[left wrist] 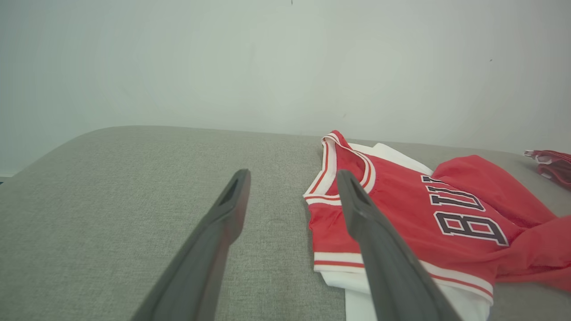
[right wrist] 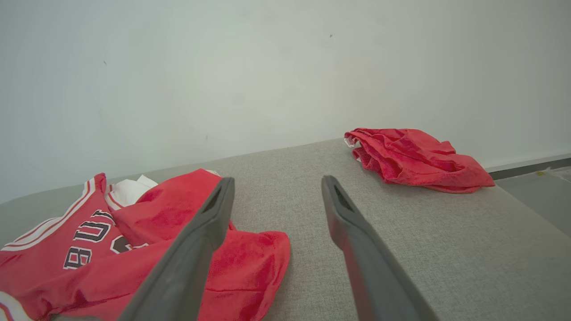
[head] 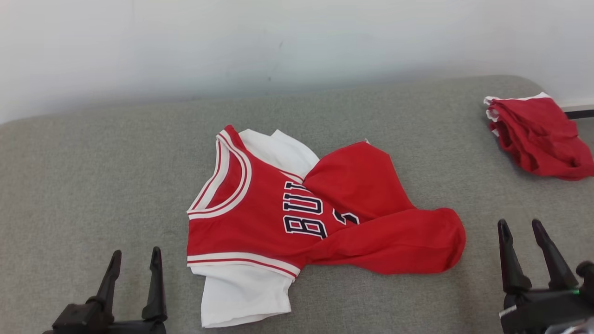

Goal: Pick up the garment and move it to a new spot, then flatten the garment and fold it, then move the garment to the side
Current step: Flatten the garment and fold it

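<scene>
Jersey (head: pixel 260 218): red with white trim, lying mid-way across the grey padded surface (head: pixel 93 185), neck opening toward the robot's left. It isn't flat. Its right part is folded back over the chest as a red flap (head: pixel 390 241) that covers the end of the dark lettering (head: pixel 304 215). The digit beneath is mostly hidden, and I can't read it. One white sleeve (head: pixel 241 292) sticks out at the near edge.

Left gripper (head: pixel 135 254): near side, to the left of the white sleeve, close but not touching. Fingers are spread, with nothing between them.

Right gripper (head: pixel 519 225): near side, just beyond the flap's rounded right end, with bare grey surface between them. Fingers are parted and empty.

The jersey lies between the two grippers, and neither is in contact with it.

Second red garment (head: pixel 538 134): crumpled at the far right corner of the surface, well apart from the jersey. A pale wall (head: pixel 278 41) stands behind.
</scene>
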Tool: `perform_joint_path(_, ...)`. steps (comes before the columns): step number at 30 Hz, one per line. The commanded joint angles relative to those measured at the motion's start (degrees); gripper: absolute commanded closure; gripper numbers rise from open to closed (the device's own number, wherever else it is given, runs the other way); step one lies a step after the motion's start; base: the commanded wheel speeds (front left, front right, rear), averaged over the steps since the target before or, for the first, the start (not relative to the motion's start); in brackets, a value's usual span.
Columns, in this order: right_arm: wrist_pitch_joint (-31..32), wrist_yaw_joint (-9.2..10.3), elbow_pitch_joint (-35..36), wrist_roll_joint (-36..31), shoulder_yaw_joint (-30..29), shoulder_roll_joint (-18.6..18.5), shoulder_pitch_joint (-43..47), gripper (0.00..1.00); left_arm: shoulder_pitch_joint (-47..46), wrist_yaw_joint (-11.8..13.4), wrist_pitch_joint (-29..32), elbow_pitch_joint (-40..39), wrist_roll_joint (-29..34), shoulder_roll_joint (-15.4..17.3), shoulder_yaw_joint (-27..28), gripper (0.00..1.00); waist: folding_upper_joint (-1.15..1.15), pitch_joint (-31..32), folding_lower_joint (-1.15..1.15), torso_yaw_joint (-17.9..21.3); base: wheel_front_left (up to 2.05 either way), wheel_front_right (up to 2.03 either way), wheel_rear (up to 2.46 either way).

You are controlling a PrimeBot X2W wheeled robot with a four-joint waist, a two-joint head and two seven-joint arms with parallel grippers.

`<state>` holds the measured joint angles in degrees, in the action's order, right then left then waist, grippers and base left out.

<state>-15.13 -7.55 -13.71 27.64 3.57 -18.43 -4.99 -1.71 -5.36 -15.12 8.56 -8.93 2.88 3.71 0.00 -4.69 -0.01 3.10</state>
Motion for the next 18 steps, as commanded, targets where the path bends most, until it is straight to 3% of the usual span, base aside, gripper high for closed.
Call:
perform_joint_path(1,0.0,0.15,1.2,-0.8,-0.4,0.4,1.7,0.0,1.0,0.0,0.0,0.0,0.5,0.0,0.5,0.0,0.0,1.1,0.01,0.7,0.0,0.0,0.0)
perform_joint_path(9,0.0,0.15,6.6,-4.5,-1.4,3.4,7.8,0.0,2.5,-0.2,0.0,0.4,1.1,0.0,1.9,0.0,0.0,3.6,0.01,1.2,0.0,0.0,0.0)
perform_joint_path(18,0.0,0.15,7.6,-8.2,0.2,4.7,8.7,0.0,3.3,-0.4,0.0,1.0,2.6,0.0,2.7,0.0,0.0,4.6,0.01,0.2,0.0,0.0,0.0)
